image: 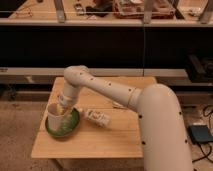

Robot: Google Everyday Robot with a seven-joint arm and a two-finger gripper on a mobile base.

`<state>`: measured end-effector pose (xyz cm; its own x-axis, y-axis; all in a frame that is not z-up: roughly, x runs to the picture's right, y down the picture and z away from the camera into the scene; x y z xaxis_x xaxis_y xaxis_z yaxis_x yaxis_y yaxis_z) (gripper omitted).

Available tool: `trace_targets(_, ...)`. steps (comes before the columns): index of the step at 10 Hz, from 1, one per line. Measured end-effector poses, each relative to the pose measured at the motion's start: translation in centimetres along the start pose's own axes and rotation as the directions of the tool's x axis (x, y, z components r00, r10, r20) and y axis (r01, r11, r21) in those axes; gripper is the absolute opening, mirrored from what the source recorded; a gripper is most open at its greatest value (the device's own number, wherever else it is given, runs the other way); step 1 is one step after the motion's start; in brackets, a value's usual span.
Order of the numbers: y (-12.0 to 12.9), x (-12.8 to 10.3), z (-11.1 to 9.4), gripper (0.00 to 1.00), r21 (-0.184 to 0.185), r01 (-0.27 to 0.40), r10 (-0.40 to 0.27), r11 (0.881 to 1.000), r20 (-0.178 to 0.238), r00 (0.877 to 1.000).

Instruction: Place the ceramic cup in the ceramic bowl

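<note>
The ceramic cup (56, 116) is small, plain and white. It stands upright inside the ceramic bowl (69, 129), a wide glossy green dish near the table's left front. My gripper (63, 106) reaches down from the white arm and is shut on the cup's right rim, just above the bowl. The cup hides the bowl's left and middle parts.
A flat white patterned packet (97, 118) lies on the wooden table (100, 145) just right of the bowl. A small pale object (116, 105) shows under the arm. My arm (115, 92) spans the table's middle. A dark shelf unit stands behind the table.
</note>
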<state>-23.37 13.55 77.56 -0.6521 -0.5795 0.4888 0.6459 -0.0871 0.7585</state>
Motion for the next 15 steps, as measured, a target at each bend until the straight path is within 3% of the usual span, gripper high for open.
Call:
trace_targets(1,0.4,0.2,0.5,0.07,-0.026,0.004,-0.003,1.000,0.020,1.000)
trace_targets(4,1.5,0.9,1.0,0.39,-0.093,-0.006,0.011,0.996,0.046,0.999)
trace_targets(8,1.6,1.4,1.1,0.76,-0.137,-0.010,0.018,0.990,0.057,0.998)
trace_targets(15,1.6,0.9,0.7,0.80,-0.173,-0.015,0.027,0.985,0.070,0.997)
